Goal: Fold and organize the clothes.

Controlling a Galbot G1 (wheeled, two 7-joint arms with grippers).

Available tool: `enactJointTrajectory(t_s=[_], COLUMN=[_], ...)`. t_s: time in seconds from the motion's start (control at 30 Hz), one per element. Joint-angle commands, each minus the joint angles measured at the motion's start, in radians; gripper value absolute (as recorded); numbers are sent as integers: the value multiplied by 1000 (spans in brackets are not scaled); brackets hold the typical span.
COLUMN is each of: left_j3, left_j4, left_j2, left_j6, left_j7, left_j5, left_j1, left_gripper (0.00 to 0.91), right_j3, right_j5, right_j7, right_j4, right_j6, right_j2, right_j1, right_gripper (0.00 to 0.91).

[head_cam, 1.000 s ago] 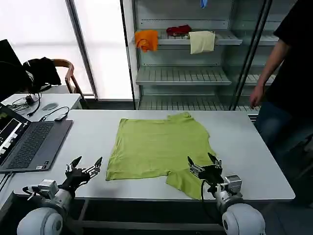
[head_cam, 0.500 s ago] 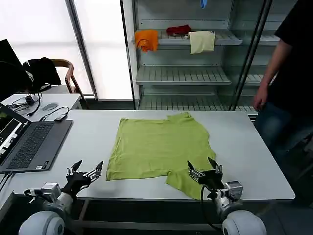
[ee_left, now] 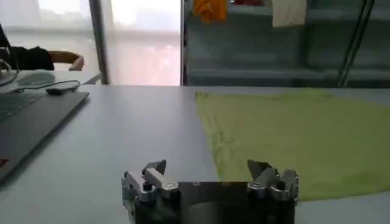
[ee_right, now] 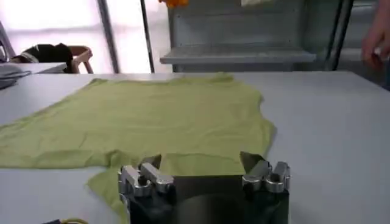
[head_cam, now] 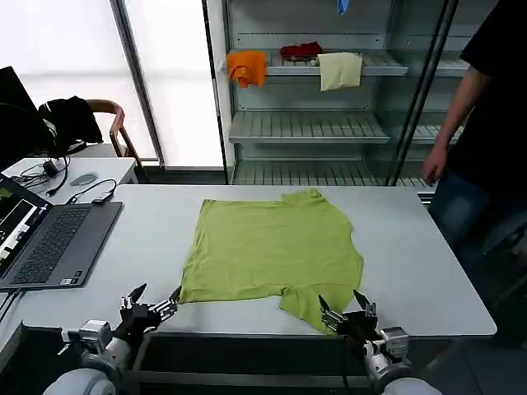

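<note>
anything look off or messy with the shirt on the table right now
The lime-green T-shirt lies spread, not yet folded, and it is lopsided: one sleeve flap juts toward the table's near edge by the open right gripper. The left gripper, also open, sits near the shirt's other near corner. Nothing looks damaged.

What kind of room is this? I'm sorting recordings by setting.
Probably an office or lab set up for testing: a white table with an open laptop, a metal rack holding cloths, and a lime-green T-shirt laid flat.

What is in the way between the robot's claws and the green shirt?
Nothing visible. The left gripper and right gripper sit open at the near table edge, the right one already at the green T-shirt's sleeve.
</note>
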Motion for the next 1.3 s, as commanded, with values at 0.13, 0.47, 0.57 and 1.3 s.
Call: enactJointTrajectory(t_s=[0.13, 0.47, 0.57, 1.3], left_j3=[21, 65, 71, 106], left_j4=[-5, 7, 13, 91], left_j2=[-5, -17, -18, -36], left_j6=[-3, -5, -8, -29], left_j7=[-2, -5, -5, -19], left_j5=[10, 49, 52, 91], left_j1=[25, 21, 19, -27], left_gripper=[907, 907, 907, 423], right_j3=[-5, -5, -9, -33], right_j5=[-3, -6, -9, -55], right_j7=[5, 7, 4, -14], right_j4=[13, 15, 13, -26], right_j6=[-1, -1, -1, 2], right_j2=[-1, -1, 0, 16], right_j1=[-46, -58, -60, -45], right_gripper=[907, 907, 907, 373])
